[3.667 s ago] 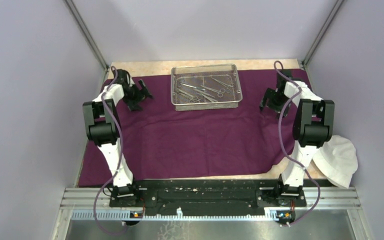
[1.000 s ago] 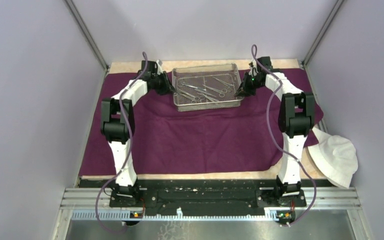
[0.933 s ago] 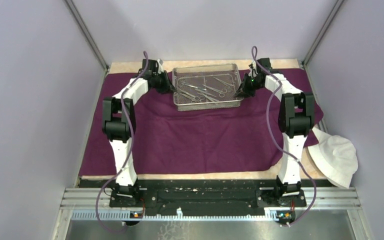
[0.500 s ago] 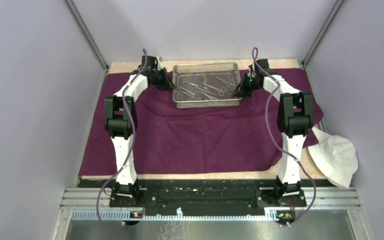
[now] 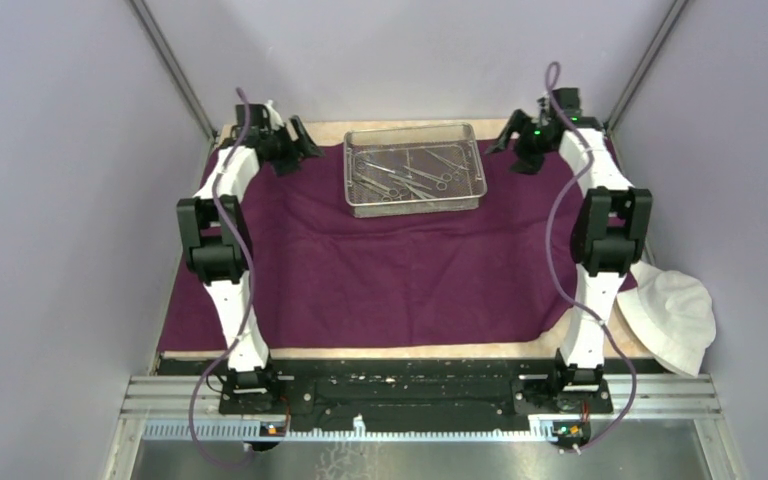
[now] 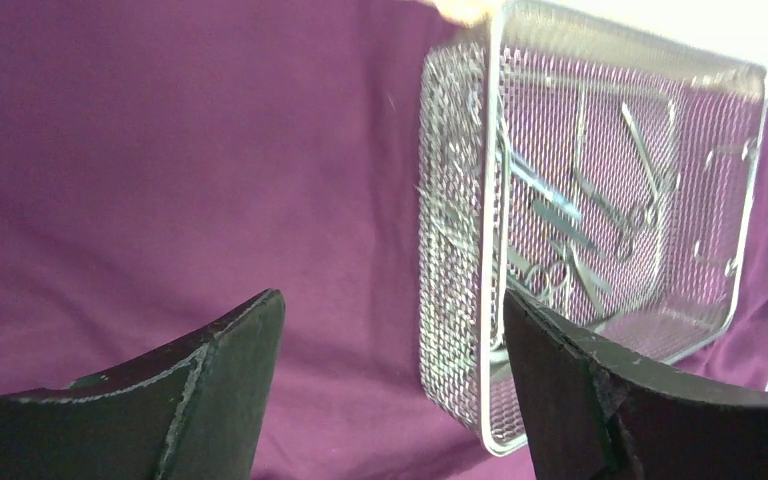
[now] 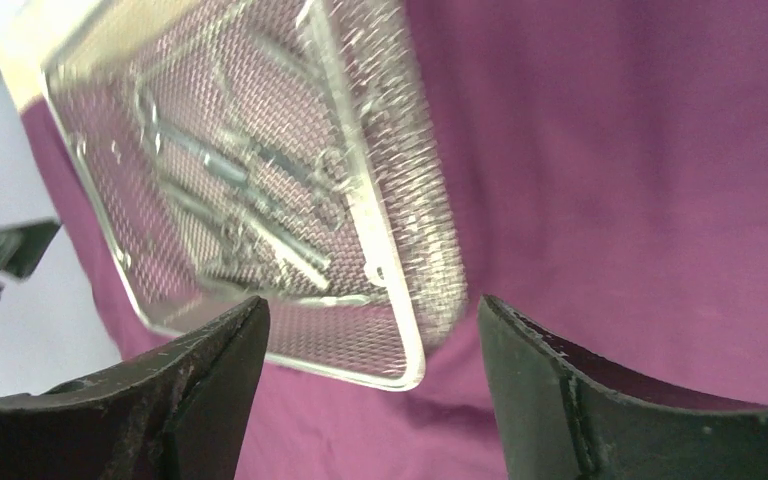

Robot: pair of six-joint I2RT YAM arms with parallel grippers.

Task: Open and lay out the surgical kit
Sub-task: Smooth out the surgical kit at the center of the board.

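Note:
The dark purple cloth wrap lies spread flat over the table. On its far middle stands the silver wire-mesh tray, holding several steel scissor-like instruments. My left gripper hovers open just left of the tray, touching nothing. My right gripper hovers open just right of it. In the left wrist view the tray's near wall shows between the open left gripper, set back from it, with the instruments inside. In the right wrist view the tray's corner lies ahead of the open right gripper.
A crumpled white cloth lies off the wrap's near right corner, beside the right arm. Bare tan tabletop shows behind the tray. Grey walls close in on both sides and at the back.
Both grippers were shut on the tray's short ends and nudged it slightly back. Now they have opened, let go and drawn outward and back, away from the tray.

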